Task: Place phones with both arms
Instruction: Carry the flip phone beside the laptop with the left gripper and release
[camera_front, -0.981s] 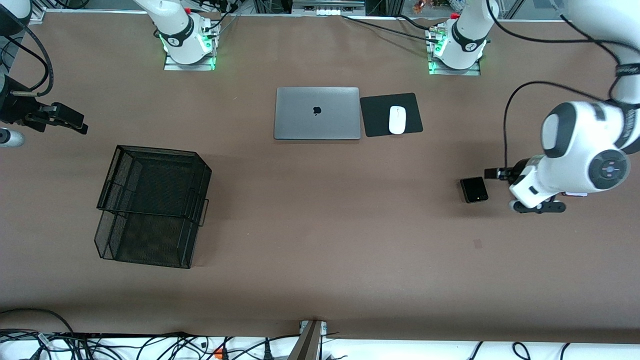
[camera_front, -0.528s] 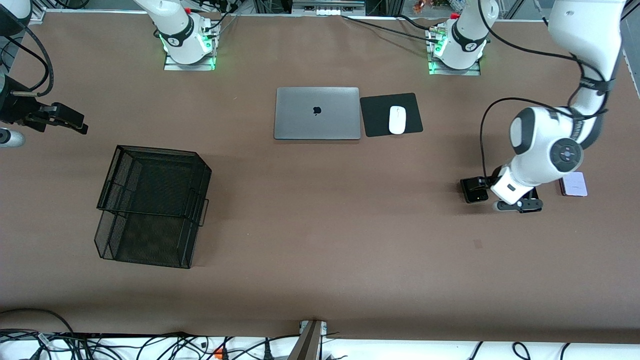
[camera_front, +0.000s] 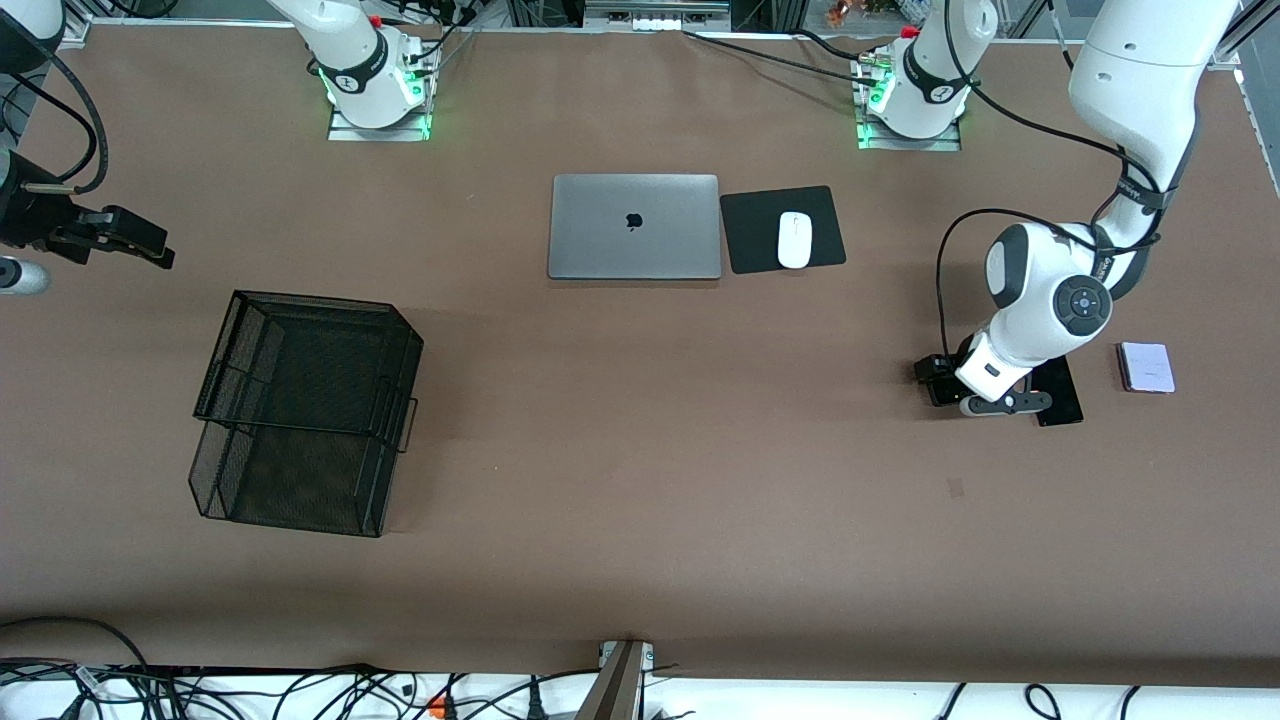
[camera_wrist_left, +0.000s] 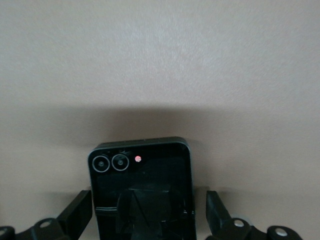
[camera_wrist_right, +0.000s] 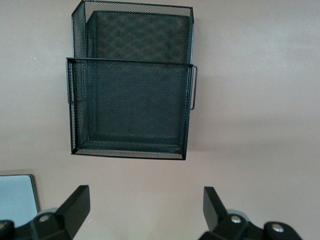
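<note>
Right gripper (camera_front: 150, 250), black and two-fingered, waits in the air at the right arm's end of the table, over bare brown tabletop (camera_front: 640, 450); its fingers (camera_wrist_right: 75, 205) stand spread wide apart in the right wrist view, holding nothing; black wire-mesh two-tier tray (camera_front: 305, 410) stands on the table toward the right arm's end, and in the right wrist view (camera_wrist_right: 131, 82) it lies ahead of the parted fingers; closed grey metal laptop (camera_front: 634, 226) sits mid-table near the bases; just beside it, toward the left arm's end, flat black mouse pad (camera_front: 750, 235) carries a white computer mouse (camera_front: 794, 239); left gripper (camera_front: 985, 398) is low over the small squarish black phone (camera_front: 932, 375), which lies on the table toward the left arm's end; in the left wrist view its fingers (camera_wrist_left: 77, 210) stand apart on either side of that phone (camera_wrist_left: 142, 185), not touching it; long black slab phone (camera_front: 1062, 392) lies just beside, partly hidden under the left arm's wrist; small squarish pale lavender-white phone (camera_front: 1146, 367) lies near it, closer to the table's end.
</note>
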